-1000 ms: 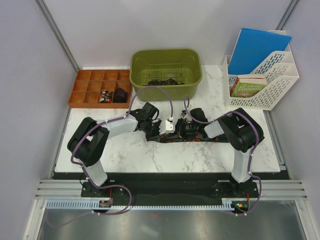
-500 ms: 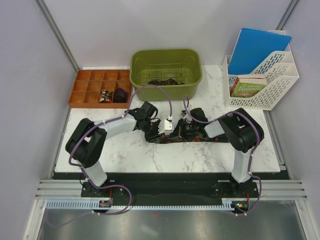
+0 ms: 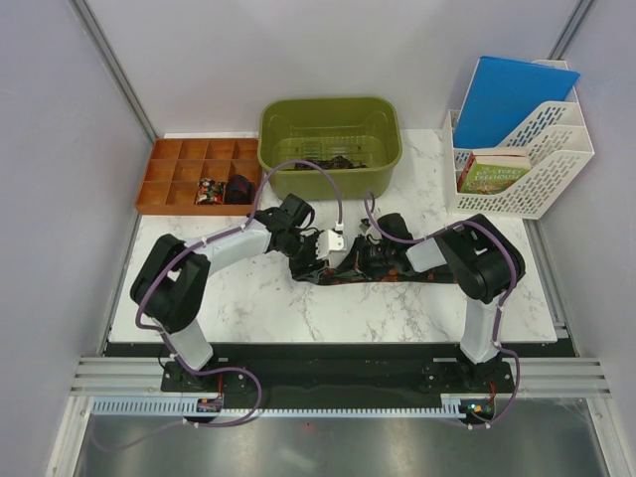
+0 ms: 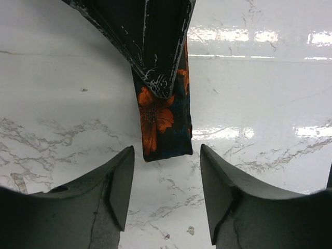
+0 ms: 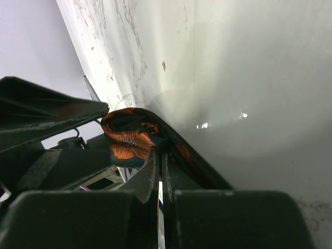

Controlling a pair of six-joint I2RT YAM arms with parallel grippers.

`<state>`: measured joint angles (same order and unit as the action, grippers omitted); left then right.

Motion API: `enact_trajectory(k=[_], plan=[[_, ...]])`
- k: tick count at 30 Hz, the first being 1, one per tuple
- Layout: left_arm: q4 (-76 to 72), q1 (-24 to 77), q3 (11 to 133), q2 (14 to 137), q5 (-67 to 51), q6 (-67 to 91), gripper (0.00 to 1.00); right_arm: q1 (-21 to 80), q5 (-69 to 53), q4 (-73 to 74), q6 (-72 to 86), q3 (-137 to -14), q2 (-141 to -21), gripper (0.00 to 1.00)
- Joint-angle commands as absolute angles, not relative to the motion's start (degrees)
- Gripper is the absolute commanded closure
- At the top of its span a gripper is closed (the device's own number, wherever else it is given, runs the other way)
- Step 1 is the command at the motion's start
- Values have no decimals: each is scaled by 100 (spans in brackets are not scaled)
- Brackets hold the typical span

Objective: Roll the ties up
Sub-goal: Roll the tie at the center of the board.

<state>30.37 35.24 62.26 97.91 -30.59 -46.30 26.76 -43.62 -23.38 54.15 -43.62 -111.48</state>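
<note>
A dark tie with orange flowers [image 3: 393,272] lies flat across the middle of the marble table. My left gripper [image 3: 316,260] is at its left end. In the left wrist view the gripper [image 4: 166,197] is open and empty, and the tie's narrow end [image 4: 162,119] lies on the marble just beyond the fingertips, apart from them. My right gripper [image 3: 364,260] is near the tie's left end. In the right wrist view it [image 5: 158,168] is shut on the tie, with a curled, folded part of the tie [image 5: 129,139] bunched just past the fingertips.
A green basin [image 3: 383,124] at the back holds more dark ties [image 3: 323,161]. An orange compartment tray [image 3: 164,159] at the back left holds rolled ties [image 3: 224,189]. A white file rack [image 3: 537,189] with a blue folder and a book stands at the back right.
My left wrist has shifted a little toward the back and right, near the tie's left end. The right arm and the tie have stayed put.
</note>
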Motion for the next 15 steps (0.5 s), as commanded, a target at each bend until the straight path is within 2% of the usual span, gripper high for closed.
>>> enact_trajectory(k=[1, 5, 10, 15], plan=[[3111, 3551, 6337, 9993, -3138, -4482, 36, 2601, -3296, -1512, 4931, -4219, -11408, 100], [3059, 3542, 6337, 10063, -3032, -4412, 38, 2602, -3243, -1433, 4834, -4201, -11399, 100], [2962, 3577, 6424, 9914, -3164, -4333, 57, 2602, -3217, -1406, 4807, -4192, -11435, 100], [2909, 3744, 6828, 10019, -3234, -4114, 57, 2637, -3269, -1529, 4895, -4219, -11470, 100]])
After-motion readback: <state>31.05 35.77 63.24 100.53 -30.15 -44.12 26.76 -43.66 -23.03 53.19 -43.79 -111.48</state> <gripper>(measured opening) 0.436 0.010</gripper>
